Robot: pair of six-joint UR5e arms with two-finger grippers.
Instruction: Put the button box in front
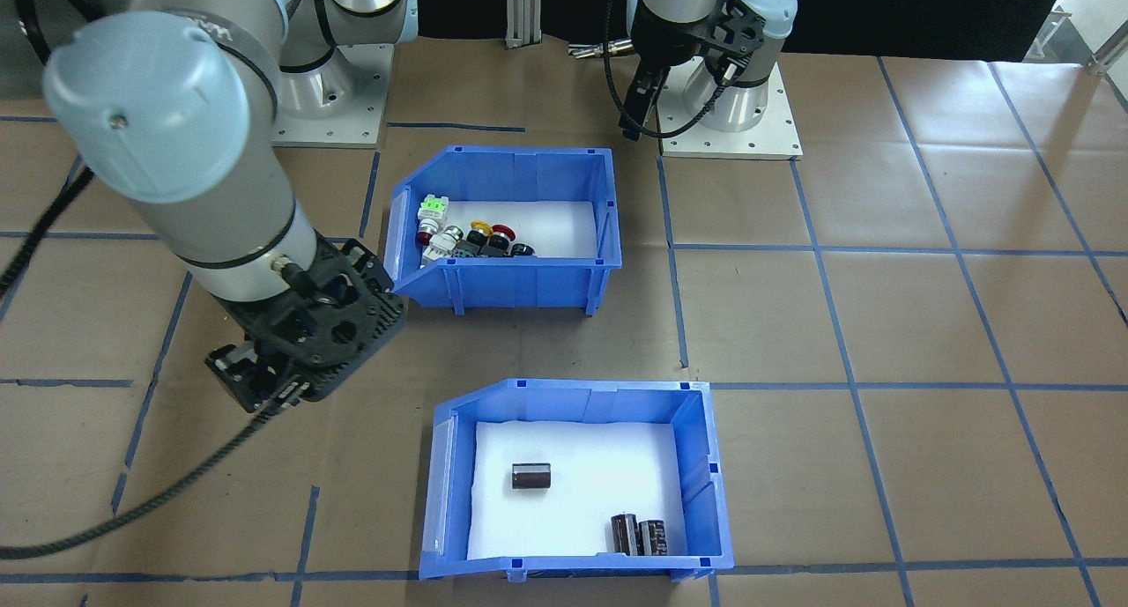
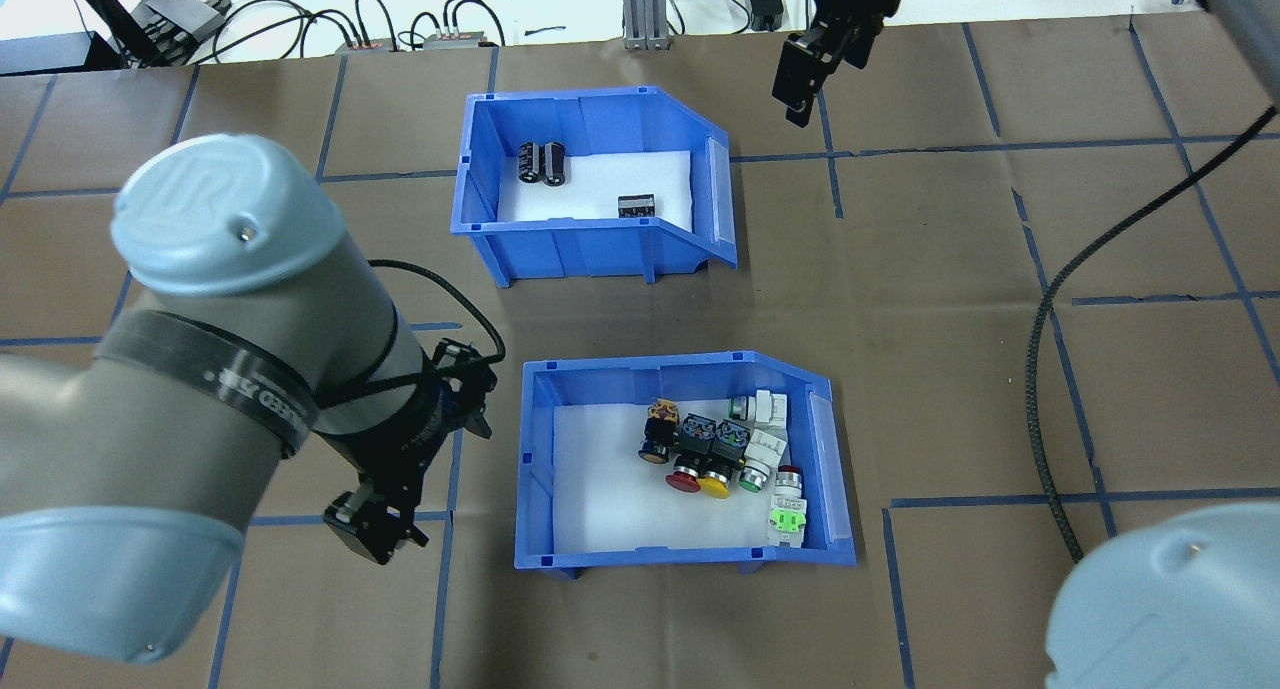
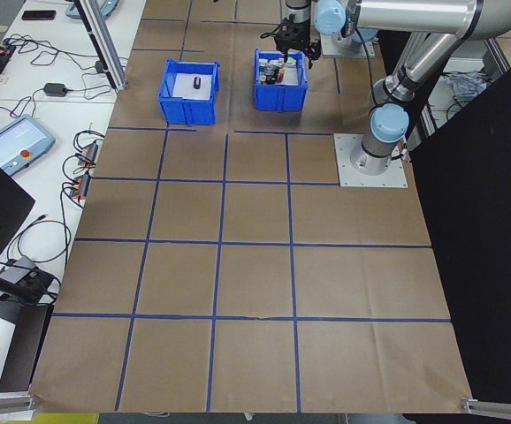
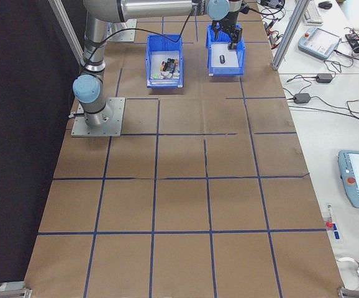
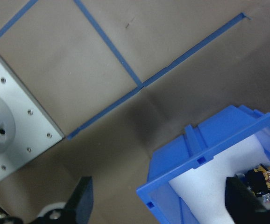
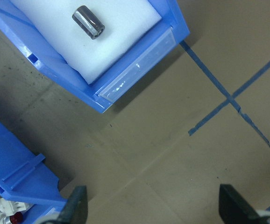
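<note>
Button box (image 2: pixel 690 469) nearest the robot, second bin (image 2: pixel 590 184) beyond.
Both end effectors, left (image 5: pixel 158 200) and right (image 6: pixel 149 207), spread wide, empty.

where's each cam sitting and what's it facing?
Front-facing: opposite the robot, both bases; shares button box with overhead.
Overhead: behind shoulders, left gripper.
Exterior left: table end, near left arm.
Exterior right: other end, near right arm.
Left wrist: down, box corner, fingertips.
Right wrist: down, capacitor bin, fingertips.
</note>
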